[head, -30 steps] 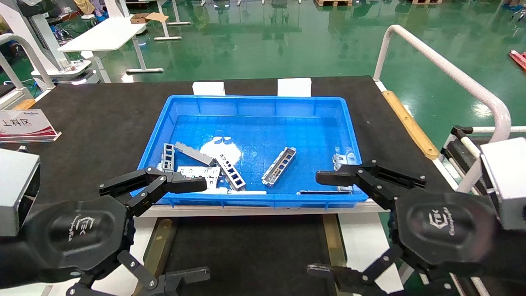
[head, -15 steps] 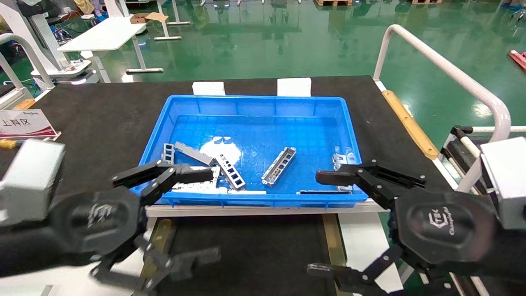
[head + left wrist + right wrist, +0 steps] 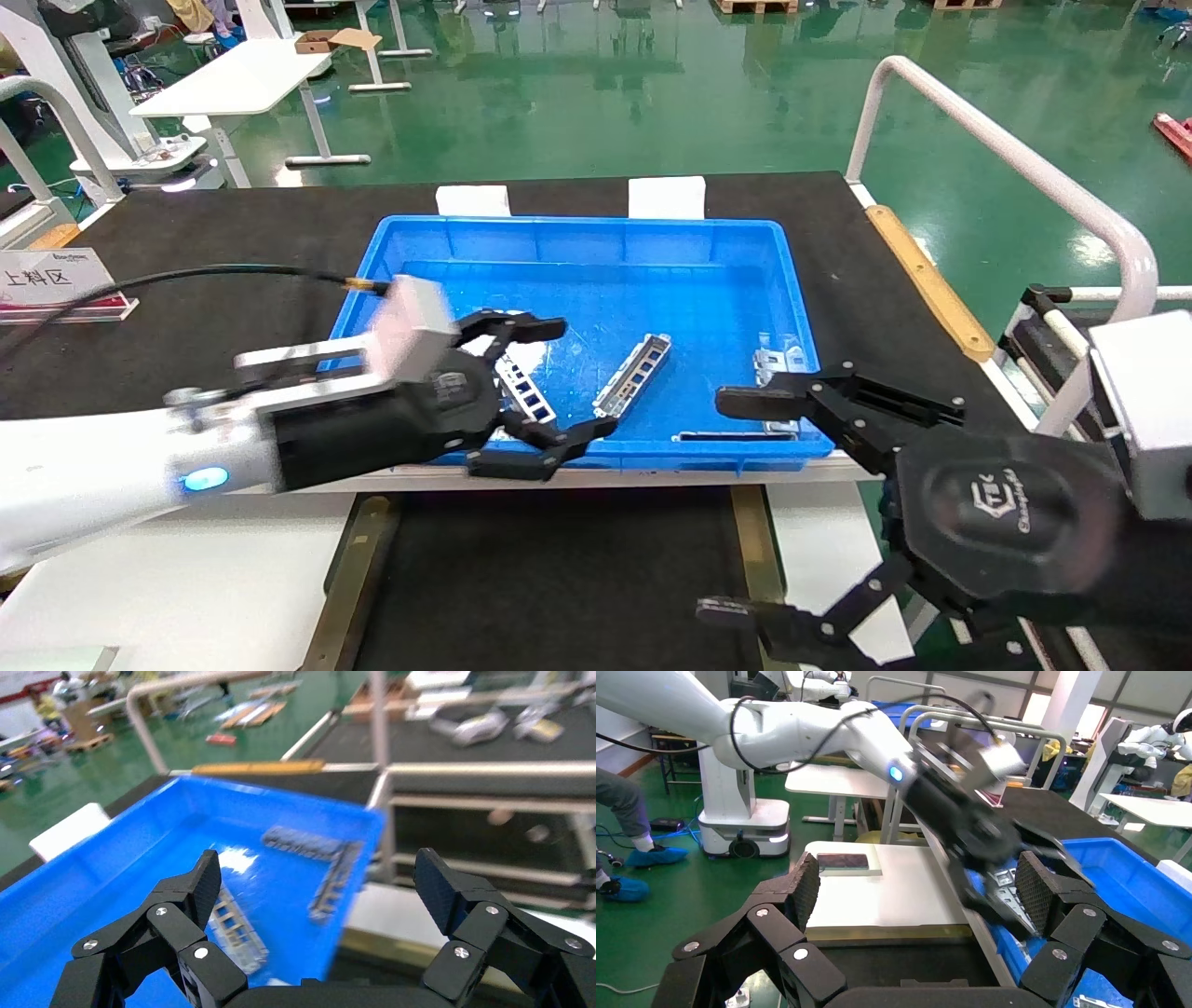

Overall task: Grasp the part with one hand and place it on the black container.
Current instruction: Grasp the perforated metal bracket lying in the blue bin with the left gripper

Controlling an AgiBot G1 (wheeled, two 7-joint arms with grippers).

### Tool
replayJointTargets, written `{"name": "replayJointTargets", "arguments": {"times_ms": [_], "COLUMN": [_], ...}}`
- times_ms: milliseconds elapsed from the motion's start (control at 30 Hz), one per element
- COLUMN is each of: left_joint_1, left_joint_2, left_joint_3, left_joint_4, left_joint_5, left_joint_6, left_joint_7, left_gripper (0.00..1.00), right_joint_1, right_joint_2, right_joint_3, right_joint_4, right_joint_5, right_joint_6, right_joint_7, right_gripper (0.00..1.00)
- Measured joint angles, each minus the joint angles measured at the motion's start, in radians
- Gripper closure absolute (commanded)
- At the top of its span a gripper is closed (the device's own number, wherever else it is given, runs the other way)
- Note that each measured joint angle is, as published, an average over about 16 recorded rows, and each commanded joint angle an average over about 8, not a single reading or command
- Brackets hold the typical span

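Several silver-grey parts lie in the blue bin point(image 3: 596, 252). One slim bracket point(image 3: 633, 373) with cut-outs lies mid-bin, another point(image 3: 523, 390) beside my left fingers. My left gripper point(image 3: 585, 377) is open and empty, low over the bin's front left. In the left wrist view the gripper point(image 3: 320, 881) hangs open over the bin's front wall, with a ladder-like bracket point(image 3: 235, 927) by one finger. The black container point(image 3: 559, 578) with brass strips point(image 3: 756, 550) lies in front of the bin. My right gripper point(image 3: 726, 508) is open and empty at the front right.
More parts sit at the bin's right end point(image 3: 780, 359) and a dark strip point(image 3: 731, 435) lies along its front wall. A white rail point(image 3: 1006, 149) runs along the right side. A sign point(image 3: 56, 280) stands at far left. The right wrist view shows my left arm point(image 3: 961, 825).
My left arm has swung down and right from the front left corner, turning its gripper sideways over the bin's front left. The right arm has not moved.
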State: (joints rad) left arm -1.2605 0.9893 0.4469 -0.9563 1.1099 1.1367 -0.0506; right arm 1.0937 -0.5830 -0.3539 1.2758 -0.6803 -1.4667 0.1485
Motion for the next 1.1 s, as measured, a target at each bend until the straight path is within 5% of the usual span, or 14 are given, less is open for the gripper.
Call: {"name": "replayJointTargets", "arguments": {"times_ms": [533,1000,1100], "left_joint_1": [-0.172,-0.185,-0.186], "left_joint_2": [0.339,0.386,0.386], "left_joint_3": [0.122,0.371,0.431], "left_joint_4": [0.443,0.471,0.459], "left_joint_5": [0.176,0.084,0.058], "left_joint_6": [-0.296,-0.508,-0.558], "left_joint_7": [0.15,0.082,0.051], "left_gripper": [0.0,0.0,0.11], "right_joint_1": [0.0,0.0,0.0], "right_joint_2": [0.0,0.0,0.0], "right_joint_3": [0.0,0.0,-0.001], "right_joint_4": [0.0,0.0,0.0], "right_joint_5": [0.0,0.0,0.0], "right_joint_6": [0.0,0.0,0.0], "right_joint_7": [0.0,0.0,0.0], "right_gripper": [0.0,0.0,0.11]}}
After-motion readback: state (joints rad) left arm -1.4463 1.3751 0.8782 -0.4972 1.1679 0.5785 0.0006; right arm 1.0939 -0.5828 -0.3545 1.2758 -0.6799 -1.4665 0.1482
